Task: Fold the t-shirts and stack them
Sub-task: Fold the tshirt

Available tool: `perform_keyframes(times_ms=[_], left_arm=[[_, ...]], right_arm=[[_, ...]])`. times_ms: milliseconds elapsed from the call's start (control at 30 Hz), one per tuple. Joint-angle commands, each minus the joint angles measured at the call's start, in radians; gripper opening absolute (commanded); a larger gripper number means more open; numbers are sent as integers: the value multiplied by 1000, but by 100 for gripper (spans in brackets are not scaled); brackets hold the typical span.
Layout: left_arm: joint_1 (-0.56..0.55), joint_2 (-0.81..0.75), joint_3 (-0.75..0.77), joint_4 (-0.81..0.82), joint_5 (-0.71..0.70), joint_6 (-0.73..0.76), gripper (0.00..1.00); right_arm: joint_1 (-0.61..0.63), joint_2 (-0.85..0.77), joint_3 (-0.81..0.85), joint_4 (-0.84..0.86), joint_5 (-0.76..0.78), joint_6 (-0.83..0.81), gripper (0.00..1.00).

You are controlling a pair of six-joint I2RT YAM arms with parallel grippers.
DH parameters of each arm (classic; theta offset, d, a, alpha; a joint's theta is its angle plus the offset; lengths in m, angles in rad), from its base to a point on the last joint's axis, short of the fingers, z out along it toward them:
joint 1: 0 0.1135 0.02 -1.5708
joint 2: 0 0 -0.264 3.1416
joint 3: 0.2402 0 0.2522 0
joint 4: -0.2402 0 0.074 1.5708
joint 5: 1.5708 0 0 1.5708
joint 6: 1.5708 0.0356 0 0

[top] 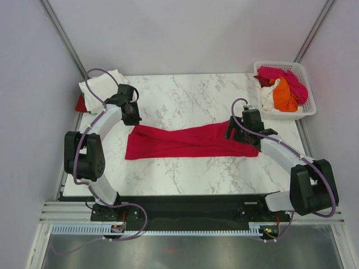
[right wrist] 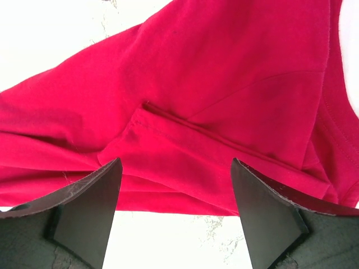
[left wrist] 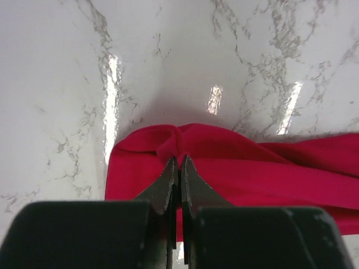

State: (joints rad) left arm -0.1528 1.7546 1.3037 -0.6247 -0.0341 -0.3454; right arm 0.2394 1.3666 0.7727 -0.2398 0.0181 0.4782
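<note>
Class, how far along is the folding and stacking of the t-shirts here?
Done: perhaps the cream-white t-shirt at the far-left corner; whether it is folded is unclear. In hand: the crimson t-shirt lies stretched across the table, left claw shut on one end, right claw open over the other. Left: a pink shirt and an orange shirt in the basket.

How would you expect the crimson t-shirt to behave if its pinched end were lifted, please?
Probably floppy: the crimson t-shirt bunches into folds where the left pincer pinches it, so it should sag. It looks thin, likely light. On the glossy table it may slide.
</note>
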Motion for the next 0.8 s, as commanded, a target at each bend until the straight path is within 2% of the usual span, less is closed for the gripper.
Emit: perform_keyframes(times_ms=[0,133,233,267,300,333,400,500,600,767], left_arm=[[1,-167,6,-12,-73,49,2],[1,-253,-65,-36,-85,60,4],[1,-315,-137,-76,-105,62,13],[1,-334,-158,-96,-121,62,21],[1,-358,-181,-102,-141,57,54],[2,-395,-220,-109,-180,56,71],[9,-421,-250,-134,-239,39,99],[16,-434,-239,-138,-266,28,95],[18,-405,-187,-130,-201,11,90],[12,-243,-107,-127,-136,-29,81]], right_arm=[[3,-15,-15,31,-7,-13,86],[3,-17,-26,31,-15,-12,86],[5,-32,-38,30,-15,-16,86],[3,-35,-42,28,-15,-21,87],[5,-38,-46,25,-12,-24,87],[3,-44,-52,25,-9,-27,87],[3,-46,-59,25,-4,-32,87],[3,-41,-64,28,-6,-30,87],[3,-35,-62,36,-15,-26,87],[3,-31,-29,36,-17,-24,87]])
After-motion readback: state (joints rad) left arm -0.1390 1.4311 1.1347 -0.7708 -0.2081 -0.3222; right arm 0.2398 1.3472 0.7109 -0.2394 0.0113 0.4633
